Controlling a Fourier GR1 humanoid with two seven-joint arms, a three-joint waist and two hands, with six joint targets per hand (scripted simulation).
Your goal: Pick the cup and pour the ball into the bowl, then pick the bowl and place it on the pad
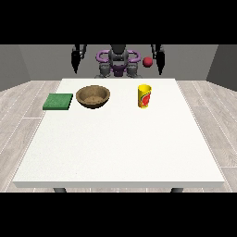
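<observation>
Across a white table (pixel 115 152), at its far edge, a dark robot torso (pixel 118 62) with purple rings at the shoulders. Both arms hanging down at the sides, clear of the tabletop. At the view's left, one black hand (pixel 75 62) pointing downward, level with the torso and above the table's far left corner, touching nothing and holding nothing; open or closed, impossible to tell from here. At the view's right, the other black hand (pixel 160 61), likewise pointing downward and holding nothing; open or closed, again impossible to tell. Just beside that hand, on the side toward the torso, a small red ball (pixel 147 62), seen above the table's far edge and well apart from everything on the table; touching the hand or not, unclear. On the table, in the far half and right of centre, a yellow cup (pixel 144 96) with a red mark on its side, upright, mouth up, standing alone. Left of centre, at much the same depth, a brown bowl (pixel 93 96), upright and well apart from the cup. Near the bowl, further toward the view's left and close to the table's left edge, a flat green pad (pixel 58 101), lying on the tabletop, not touching the bowl. Around the table, a floor (pixel 208 115) of pale planks and grey walls behind.
</observation>
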